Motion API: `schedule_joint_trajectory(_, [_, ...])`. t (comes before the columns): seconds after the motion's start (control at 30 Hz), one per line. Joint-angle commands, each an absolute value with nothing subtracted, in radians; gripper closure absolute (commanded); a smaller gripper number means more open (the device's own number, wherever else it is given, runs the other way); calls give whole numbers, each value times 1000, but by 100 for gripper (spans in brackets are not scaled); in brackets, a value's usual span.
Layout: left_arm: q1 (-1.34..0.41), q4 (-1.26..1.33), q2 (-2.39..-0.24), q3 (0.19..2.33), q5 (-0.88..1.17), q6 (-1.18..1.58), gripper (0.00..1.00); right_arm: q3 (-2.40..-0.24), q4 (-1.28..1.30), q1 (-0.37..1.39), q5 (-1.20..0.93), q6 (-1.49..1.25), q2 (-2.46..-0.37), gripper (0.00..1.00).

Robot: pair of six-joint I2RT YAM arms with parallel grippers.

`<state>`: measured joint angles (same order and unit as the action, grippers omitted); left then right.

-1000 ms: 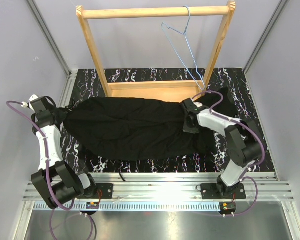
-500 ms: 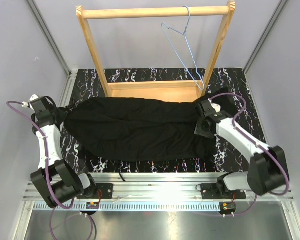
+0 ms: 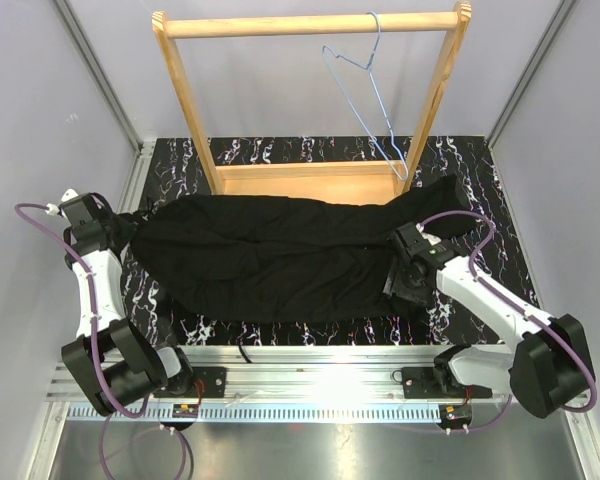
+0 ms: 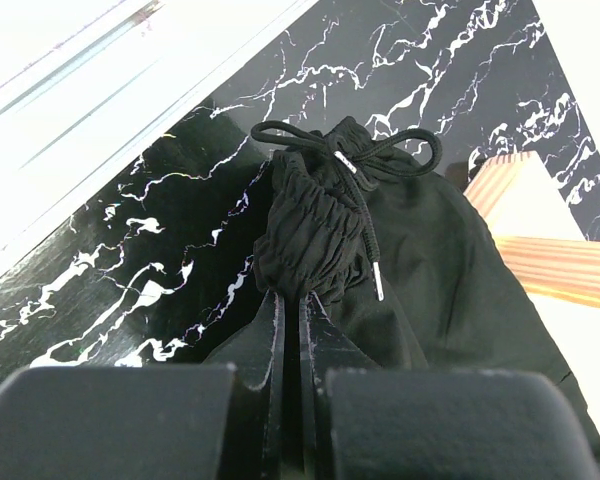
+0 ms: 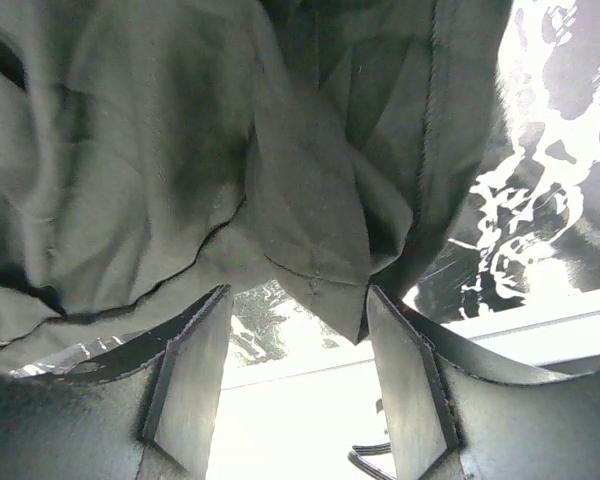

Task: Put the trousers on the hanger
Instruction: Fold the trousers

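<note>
While the left pincer (image 4: 290,302) clenches the trousers (image 3: 270,260) at nine o'clock, the released right pincer (image 5: 298,300) may catch only a loose fold.

The top external view looks down from above and behind the robot, far enough off to take in the whole desk (image 3: 480,160), the wooden rack (image 3: 310,24) and the spread trousers (image 3: 280,260). The left wrist view sits just behind the left hand (image 4: 291,300), facing along its fingers (image 4: 268,345) at the waistband, very near. The right wrist view looks out through the right hand (image 5: 296,292), close against folded cloth. All three views share the trousers and the desk.
</note>
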<state>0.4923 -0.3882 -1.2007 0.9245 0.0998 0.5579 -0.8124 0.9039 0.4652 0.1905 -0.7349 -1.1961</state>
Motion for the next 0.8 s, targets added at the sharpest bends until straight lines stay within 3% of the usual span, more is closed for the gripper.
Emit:
schedule_joint_trajectory(0.0, [500,-325,-1206,923,133,569,100,-793,901,503,215,-819,-1221,36])
schedule_joint_trajectory(0.3, [500,-333,-1206,928,123,563,100,-733,773,508,255,-844,-1341,35])
schedule_joint_trajectory(0.37, [499,-336,-1206,930,120,558,100,-732,756,509,247,-847,-1339,46])
schedule_joint_trajectory(0.4, [500,-337,-1207,930,115,558,100,-739,756,509,247,-847,-1329,68])
schedule_joint_trajectory(0.5, [500,-342,-1203,930,106,554,100,-800,827,508,311,-833,-1258,99])
schedule_joint_trajectory(0.77, [502,-363,-1180,928,78,542,100,-1097,1028,382,494,-617,-1177,100])
